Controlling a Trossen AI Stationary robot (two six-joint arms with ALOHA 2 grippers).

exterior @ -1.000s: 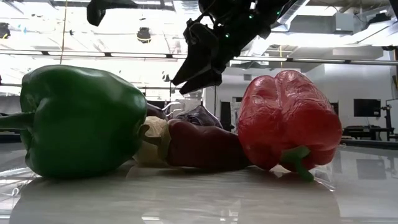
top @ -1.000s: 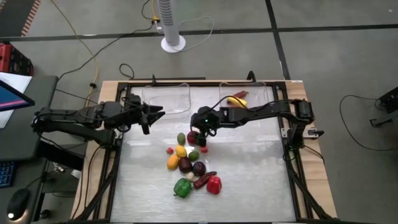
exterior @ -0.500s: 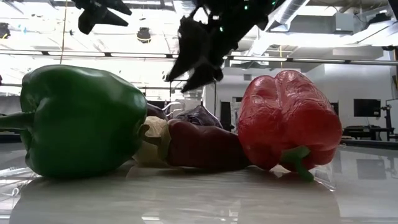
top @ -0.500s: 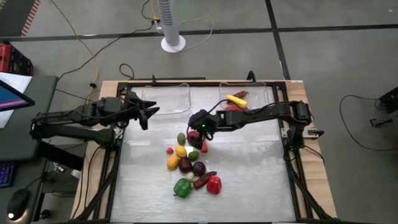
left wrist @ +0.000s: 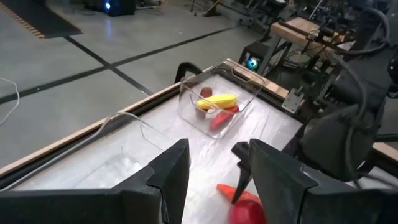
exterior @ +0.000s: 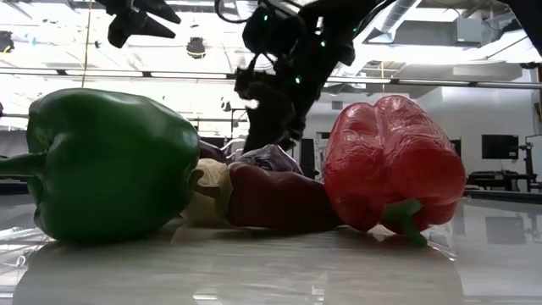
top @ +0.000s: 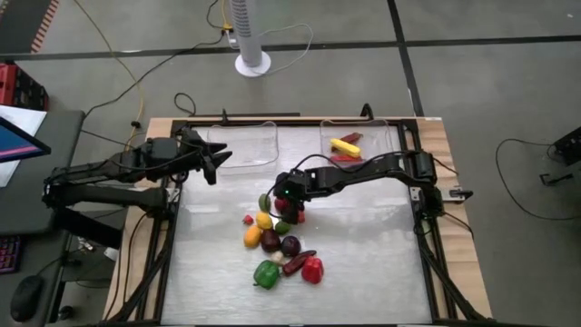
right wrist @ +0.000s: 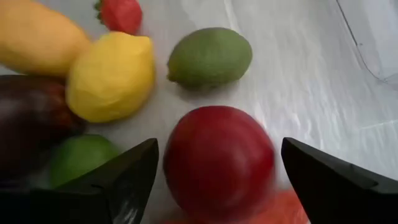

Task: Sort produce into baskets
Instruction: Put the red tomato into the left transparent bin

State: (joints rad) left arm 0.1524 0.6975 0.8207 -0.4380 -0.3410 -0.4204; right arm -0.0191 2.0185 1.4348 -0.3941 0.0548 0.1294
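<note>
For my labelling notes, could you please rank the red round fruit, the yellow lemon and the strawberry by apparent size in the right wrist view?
1. Red round fruit, though it is nearest the camera.
2. Yellow lemon.
3. Strawberry, partly cut off by the picture's edge.

No readable text, label, brand, number or sign anywhere in these views. Nothing printed on the produce, the baskets, the arms or the tabletop.
</note>
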